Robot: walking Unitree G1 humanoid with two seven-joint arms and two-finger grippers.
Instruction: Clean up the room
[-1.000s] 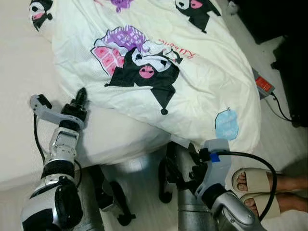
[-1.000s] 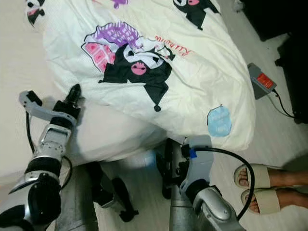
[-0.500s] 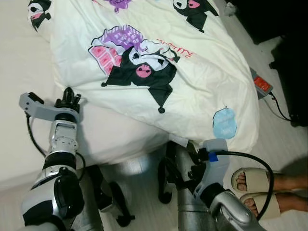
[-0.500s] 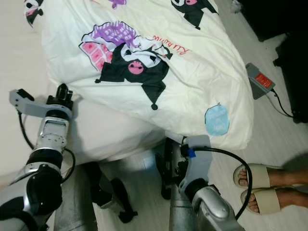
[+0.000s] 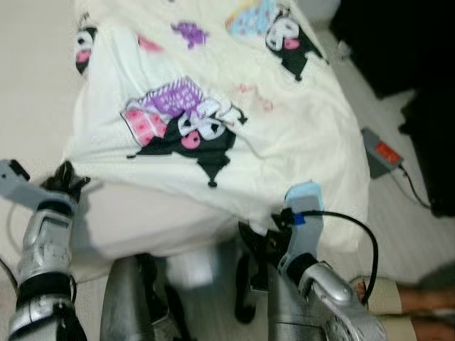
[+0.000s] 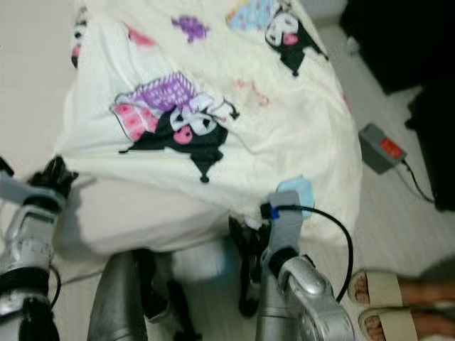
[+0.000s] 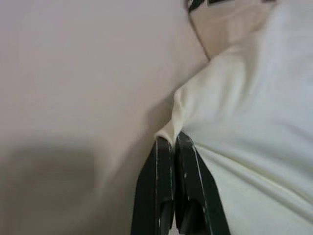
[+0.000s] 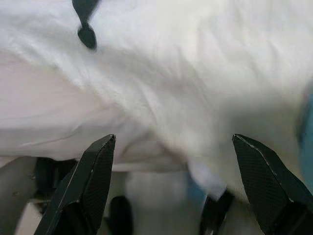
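A cream blanket (image 5: 284,135) printed with black, pink and purple cartoon figures lies spread over the bed and hangs over its near edge. My left gripper (image 5: 65,177) is at the blanket's near left corner. In the left wrist view this gripper (image 7: 172,147) is shut, with a fold of the blanket's edge (image 7: 168,129) pinched at the tips. My right gripper (image 5: 259,241) sits low at the front of the bed, under the hanging hem. In the right wrist view its fingers (image 8: 93,181) are spread wide, open and holding nothing, facing the blanket (image 8: 195,73).
The pale mattress (image 5: 28,85) lies bare to the left of the blanket. On the floor at right is a grey box with an orange label (image 5: 382,151) and a cable, beside dark furniture (image 5: 398,42). A person's sandalled feet (image 6: 384,291) stand at lower right.
The whole picture has shifted and blurred, so the camera moved. My left gripper has slid left along the blanket's edge toward its corner. My right wrist has stayed close to the hanging hem.
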